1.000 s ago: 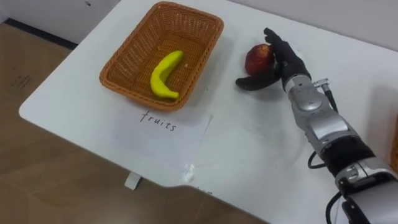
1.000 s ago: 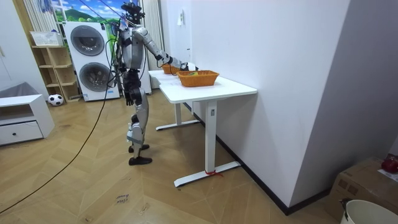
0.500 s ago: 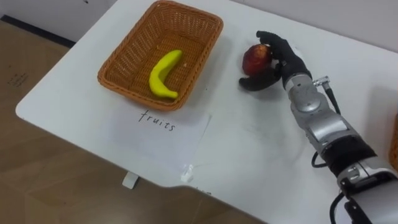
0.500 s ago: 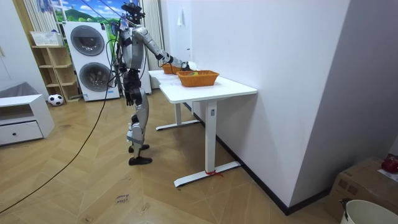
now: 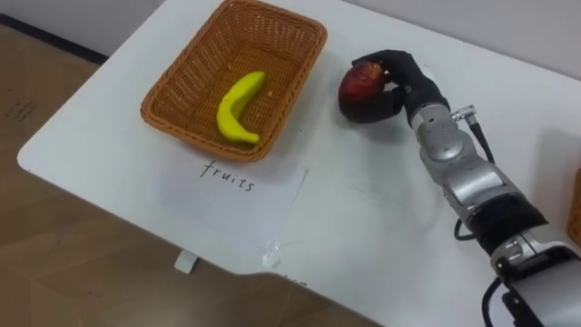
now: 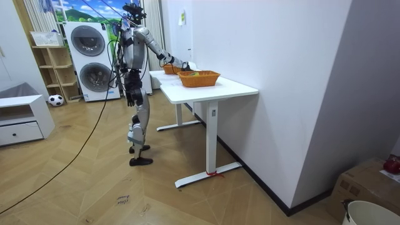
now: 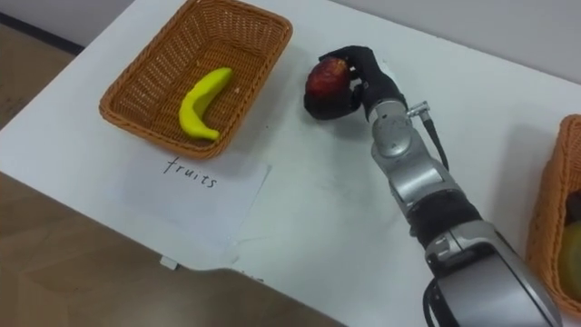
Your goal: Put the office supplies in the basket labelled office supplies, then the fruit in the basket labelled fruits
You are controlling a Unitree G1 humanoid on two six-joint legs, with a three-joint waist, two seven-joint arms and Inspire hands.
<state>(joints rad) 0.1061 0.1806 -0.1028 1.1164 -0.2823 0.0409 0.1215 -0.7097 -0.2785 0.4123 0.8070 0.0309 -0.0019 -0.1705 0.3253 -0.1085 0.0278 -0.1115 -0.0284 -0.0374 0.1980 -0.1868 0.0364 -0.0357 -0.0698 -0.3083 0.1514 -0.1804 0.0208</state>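
The right hand (image 5: 410,80) is clenched round 1 red apple (image 5: 357,82), fingers curled over its far side and the thumb under its near side. The apple sits toward the far edge of the white tabletop (image 5: 363,227), just beside the right rim of the left basket (image 5: 169,95) and not inside it. Whether it rests on the tabletop cannot be told. It is round, with no clear long axis.

There are 2 wicker baskets. The left one stands near the far-left corner, its long axis running toward the far edge. It holds 1 yellow banana (image 5: 236,109), which lies along that axis with its curve bulging left. The second basket (image 7: 545,209) is at the right edge. 1 sheet of paper (image 5: 227,195) lies flat at the near edge, touching the left basket.

In the room view the robot stands upright at the table's side, its right arm stretched out over it.
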